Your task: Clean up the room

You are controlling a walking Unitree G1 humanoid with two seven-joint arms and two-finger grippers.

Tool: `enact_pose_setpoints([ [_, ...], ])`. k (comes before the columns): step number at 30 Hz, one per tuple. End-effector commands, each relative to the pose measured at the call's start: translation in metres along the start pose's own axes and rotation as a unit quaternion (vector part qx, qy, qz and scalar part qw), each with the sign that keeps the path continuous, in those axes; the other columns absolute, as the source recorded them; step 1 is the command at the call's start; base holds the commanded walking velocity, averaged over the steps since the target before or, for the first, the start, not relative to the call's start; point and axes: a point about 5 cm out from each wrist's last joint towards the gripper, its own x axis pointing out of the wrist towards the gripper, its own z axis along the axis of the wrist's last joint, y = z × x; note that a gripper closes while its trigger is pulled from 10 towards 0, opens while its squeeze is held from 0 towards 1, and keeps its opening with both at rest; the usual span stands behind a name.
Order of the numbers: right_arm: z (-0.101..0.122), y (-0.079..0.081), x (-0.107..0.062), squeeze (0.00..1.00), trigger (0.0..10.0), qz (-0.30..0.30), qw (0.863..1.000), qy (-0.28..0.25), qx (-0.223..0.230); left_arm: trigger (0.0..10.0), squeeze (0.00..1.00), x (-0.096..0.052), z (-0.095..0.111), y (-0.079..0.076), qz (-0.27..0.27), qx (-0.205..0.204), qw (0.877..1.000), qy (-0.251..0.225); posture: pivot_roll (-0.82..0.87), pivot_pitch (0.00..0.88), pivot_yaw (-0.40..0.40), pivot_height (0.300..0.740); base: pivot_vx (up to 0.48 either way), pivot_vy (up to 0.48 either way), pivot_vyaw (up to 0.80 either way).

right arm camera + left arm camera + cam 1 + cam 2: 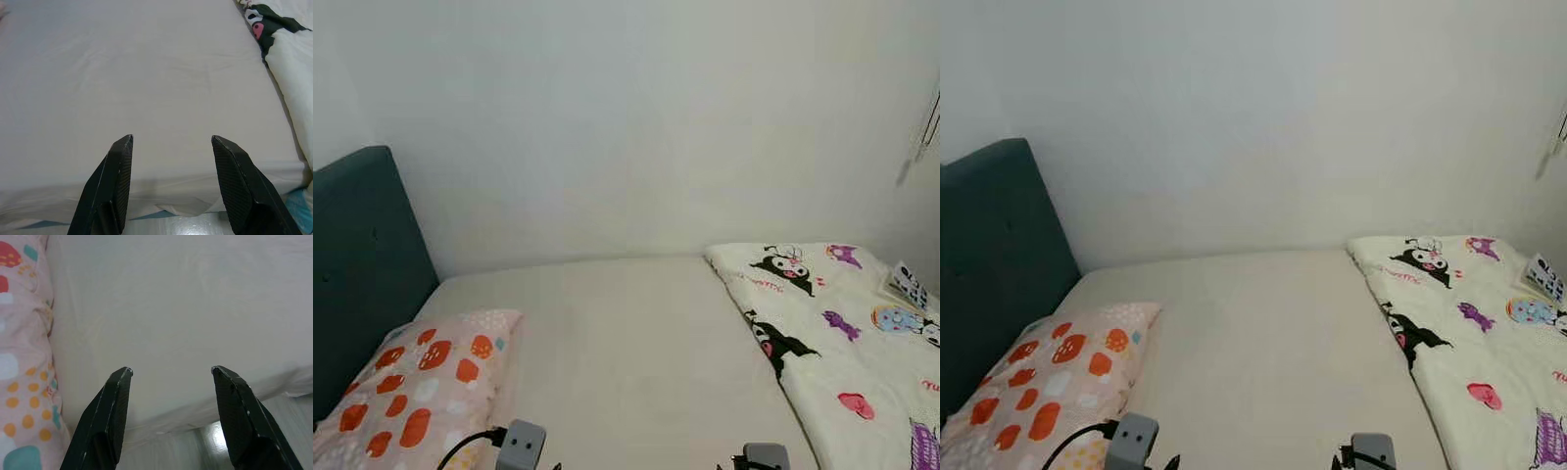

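Facing the bed sheet [636, 352], we hold left gripper [171, 374] and right gripper [171, 142] released, ready for the cartoon quilt [842, 343] at frame right.

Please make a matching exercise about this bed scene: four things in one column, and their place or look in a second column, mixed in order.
Things:
1. pillow
2. quilt
3. headboard
4. sheet

Descriptions:
A. dark teal, upright at the robot's left
B. plain cream, bare in the middle of the bed
C. pink with red and orange spots, beside the headboard
D. white with cartoon figures, lying on the robot's right

Pairs: 1-C, 2-D, 3-A, 4-B
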Motion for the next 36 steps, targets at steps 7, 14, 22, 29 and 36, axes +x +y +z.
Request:
enact_pose_setpoints([
  [7, -0.003, 0.003, 0.0, 0.0, 10.0, 0.006, 1.0, 0.017, 0.02, 10.0, 0.0, -0.007, -0.012, 0.004, 0.016, -0.018, 0.999, 0.022, -0.04, 0.104, 0.021, 0.74, 0.0, 0.0, 0.0],
  [14, -0.007, 0.006, -0.002, 0.0, 10.0, 0.025, 0.998, 0.023, 0.046, 10.0, 0.0, -0.012, -0.017, 0.008, 0.015, -0.015, 0.999, 0.028, -0.03, 0.099, 0.014, 0.74, 0.0, 0.0, 0.0],
  [22, -0.013, 0.003, 0.0, 0.0, 10.0, 0.004, 0.999, 0.029, -0.014, 10.0, 0.0, -0.014, -0.023, 0.009, 0.027, -0.011, 0.999, 0.04, -0.03, 0.092, 0.017, 0.74, 0.0, 0.0, 0.0],
  [29, 0.0, 0.008, 0.003, 0.0, 10.0, 0.019, 1.0, -0.019, -0.015, 10.0, 0.0, -0.012, -0.017, 0.007, 0.037, -0.009, 0.999, 0.02, -0.03, 0.089, 0.011, 0.74, 0.0, 0.0, 0.0],
  [36, 0.002, 0.005, 0.003, 0.0, 10.0, 0.009, 1.0, -0.02, -0.016, 10.0, 0.0, -0.011, -0.011, 0.006, 0.048, -0.024, 0.999, 0.0, -0.03, 0.087, 0.012, 0.74, 0.0, 0.0, 0.0],
])
